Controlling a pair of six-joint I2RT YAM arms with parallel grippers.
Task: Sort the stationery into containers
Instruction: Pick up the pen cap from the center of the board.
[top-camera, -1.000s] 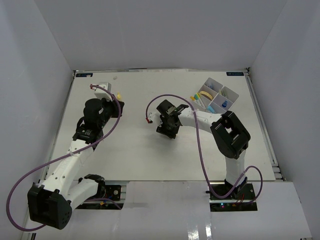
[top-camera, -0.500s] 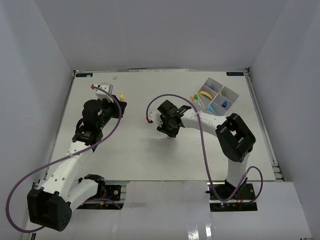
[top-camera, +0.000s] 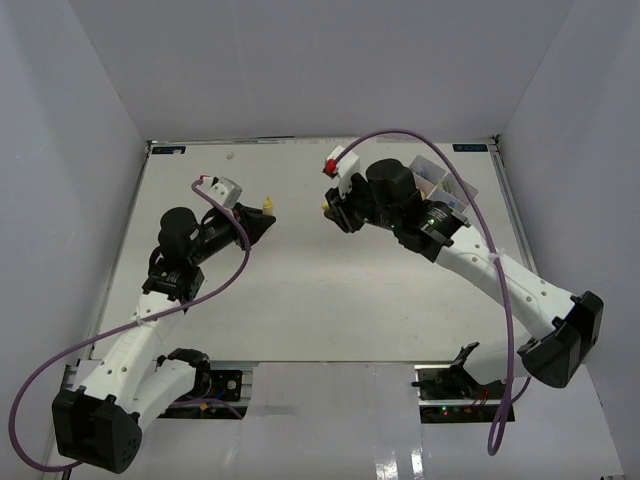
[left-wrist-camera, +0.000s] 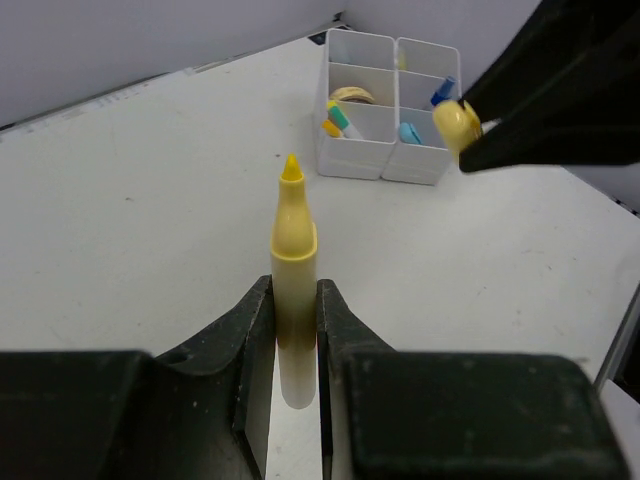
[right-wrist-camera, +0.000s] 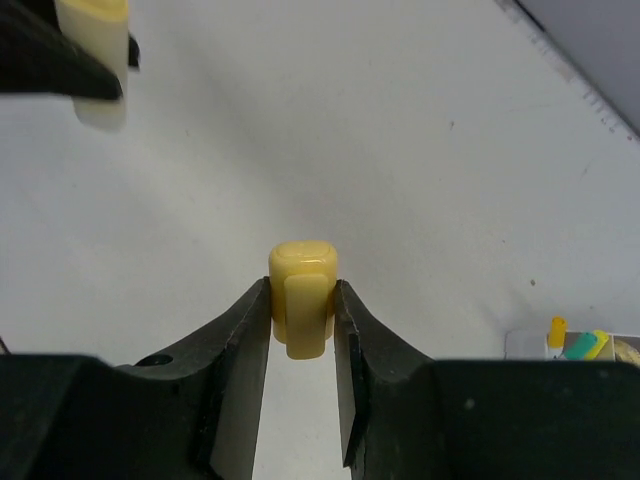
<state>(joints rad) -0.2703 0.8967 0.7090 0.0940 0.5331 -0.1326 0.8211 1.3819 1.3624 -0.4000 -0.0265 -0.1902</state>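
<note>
My left gripper (left-wrist-camera: 293, 290) is shut on a yellow marker (left-wrist-camera: 293, 230), its bare tip pointing away from me. Opposite it, my right gripper (right-wrist-camera: 303, 292) is shut on the marker's yellow cap (right-wrist-camera: 303, 278). In the top view both grippers hang above the table's back middle, the left gripper (top-camera: 262, 220) and the right gripper (top-camera: 335, 207) facing each other a short gap apart. The white six-compartment tray (left-wrist-camera: 385, 160) stands beyond, holding pens, a tan ring (left-wrist-camera: 350, 95) and blue pieces. The right arm hides part of the tray (top-camera: 458, 190) from above.
The white table (top-camera: 300, 300) is walled by grey panels on three sides. Purple cables loop from both wrists. A metal rail (top-camera: 525, 250) runs along the table's right edge.
The right arm has lifted from the table's middle with the cap, swung back and turned toward the left gripper. The left gripper has moved right with the marker.
</note>
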